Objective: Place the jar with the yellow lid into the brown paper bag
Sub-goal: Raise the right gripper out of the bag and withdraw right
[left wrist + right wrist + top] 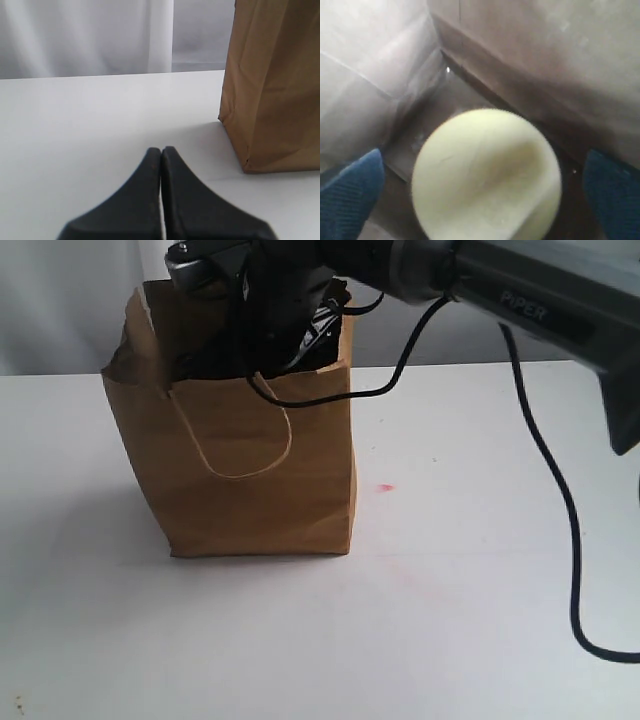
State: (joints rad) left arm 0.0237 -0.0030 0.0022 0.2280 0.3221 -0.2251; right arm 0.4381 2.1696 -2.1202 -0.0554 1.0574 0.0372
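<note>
The brown paper bag [250, 460] stands upright on the white table, its side also showing in the left wrist view [272, 85]. My right gripper [268, 325] reaches down into the bag's mouth. In the right wrist view the yellow-lidded jar [487, 175] shows only as its pale round lid, seen from above inside the bag. My right gripper [482, 200] is open, with a blue fingertip [350, 195] on either side of the lid and a gap to each. The jar is hidden in the exterior view. My left gripper [161, 150] is shut and empty, low over the table beside the bag.
A black cable [560, 490] hangs from the right arm [540, 300] and trails over the table at the right. A small red mark [385, 487] lies on the table right of the bag. A pale curtain [85, 35] stands behind the table.
</note>
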